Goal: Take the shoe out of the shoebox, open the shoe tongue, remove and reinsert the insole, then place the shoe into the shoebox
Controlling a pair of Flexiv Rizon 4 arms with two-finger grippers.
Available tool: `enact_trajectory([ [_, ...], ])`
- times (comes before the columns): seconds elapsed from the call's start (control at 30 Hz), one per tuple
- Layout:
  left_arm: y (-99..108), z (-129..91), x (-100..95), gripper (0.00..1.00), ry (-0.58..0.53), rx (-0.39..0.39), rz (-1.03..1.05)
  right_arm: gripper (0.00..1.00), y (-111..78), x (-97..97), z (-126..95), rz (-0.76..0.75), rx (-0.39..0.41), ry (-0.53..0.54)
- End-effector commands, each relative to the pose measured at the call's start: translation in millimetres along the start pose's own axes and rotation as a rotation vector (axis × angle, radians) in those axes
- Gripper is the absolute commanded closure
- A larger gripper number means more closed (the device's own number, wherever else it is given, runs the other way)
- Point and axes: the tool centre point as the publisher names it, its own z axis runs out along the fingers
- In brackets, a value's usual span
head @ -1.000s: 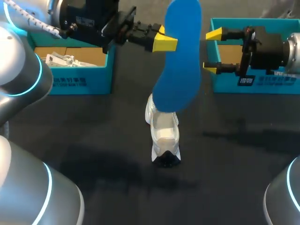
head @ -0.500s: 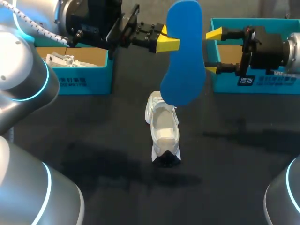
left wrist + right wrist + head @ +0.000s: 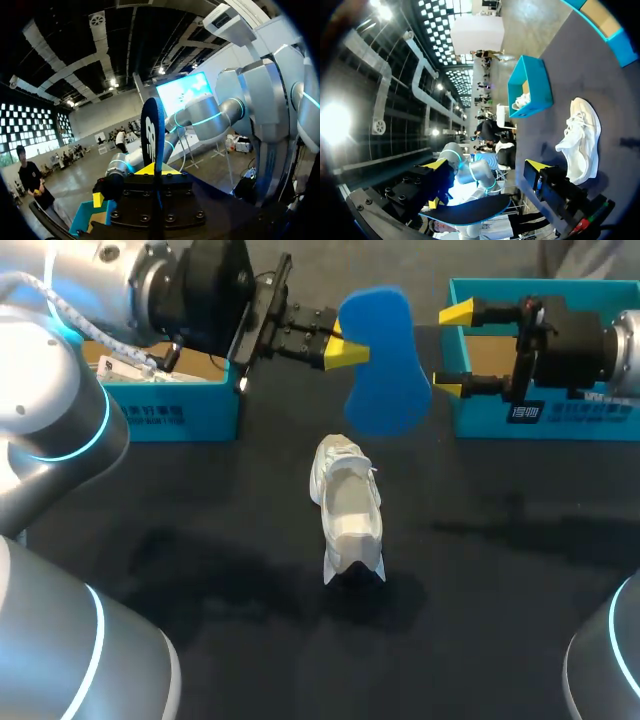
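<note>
A white shoe (image 3: 347, 505) stands on the black table (image 3: 200, 540), toe toward the back; the right wrist view shows the shoe (image 3: 580, 137) lying ahead of that gripper. Above and behind it hangs the blue insole (image 3: 385, 360), clear of the shoe. My left gripper (image 3: 345, 345) is shut on the insole's left edge. The left wrist view shows the insole (image 3: 152, 132) edge-on, pinched at the left gripper (image 3: 152, 170). My right gripper (image 3: 452, 348) stands open just right of the insole, apart from it. In its own view the right gripper (image 3: 487, 165) is wide open, with the insole (image 3: 470, 210) close by it.
A blue shoebox (image 3: 160, 410) with another white shoe inside sits at the back left, behind my left arm. A second blue box (image 3: 560, 425) stands at the back right under my right arm. The first blue shoebox (image 3: 530, 87) also shows beyond the shoe.
The left gripper has lifted the insole's lower end off the shoe and tipped it toward level, shifting slightly left. The right arm has not moved.
</note>
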Motion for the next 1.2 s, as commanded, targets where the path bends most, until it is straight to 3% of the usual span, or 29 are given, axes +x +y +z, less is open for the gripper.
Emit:
enact_trajectory([
  [0.03,13,-5,-9.0,1.00,0.164,-0.033,0.667,0.00,-0.2,0.2,2,0.001,-0.002,-0.002],
  [0.23,24,-18,-22.5,1.00,0.174,-0.117,0.869,0.00,-0.2,0.2,2,0.001,-0.002,-0.002],
  [0.77,24,-18,-22.5,1.00,0.174,-0.117,0.869,0.00,-0.2,0.2,2,0.001,-0.002,-0.002],
  [0.83,34,-19,-22.3,1.00,0.204,-0.200,0.985,0.00,-0.2,0.2,2,0.001,-0.002,-0.002],
  [1.03,56,-24,-24.2,1.00,0.150,-0.286,1.082,0.00,-0.2,0.2,2,0.001,-0.002,-0.002],
  [1.2,68,-26,-23.2,1.00,0.126,-0.303,1.102,0.00,-0.2,0.2,2,0.001,-0.002,-0.002],
])
